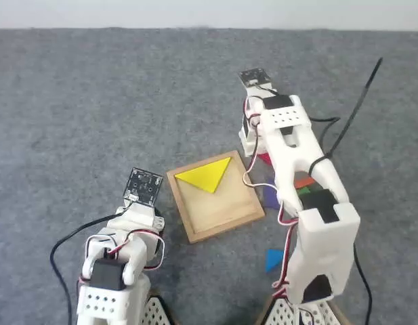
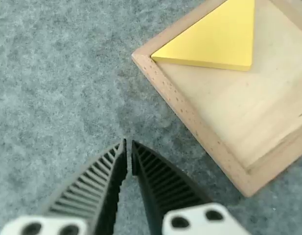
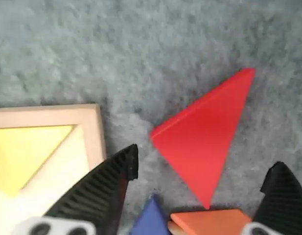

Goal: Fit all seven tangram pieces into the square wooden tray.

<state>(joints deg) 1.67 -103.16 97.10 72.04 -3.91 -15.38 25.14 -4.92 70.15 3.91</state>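
Observation:
The square wooden tray [image 1: 225, 229] lies mid-table with one yellow triangle [image 1: 205, 175] in its far corner. My right gripper [image 3: 205, 157] is open and hovers low over a red triangle [image 3: 204, 132] just beyond the tray's right far corner; the piece lies between the black fingers [image 3: 114, 176], untouched. Closer to the wrist lie a blue-purple piece [image 3: 151, 218] and an orange piece [image 3: 209, 219]. My left gripper [image 2: 127, 146] is shut on nothing, above the carpet beside the tray's rim [image 2: 163, 83], with the yellow triangle [image 2: 214, 41] beyond it.
Right of the tray, partly under the right arm, lie a purple piece [image 1: 269, 196], an orange piece [image 1: 303, 181] and a green piece [image 1: 305, 192]. A blue triangle [image 1: 273, 258] sits nearer the arm bases. Grey carpet covers the table; a black cable [image 1: 361, 101] runs at far right.

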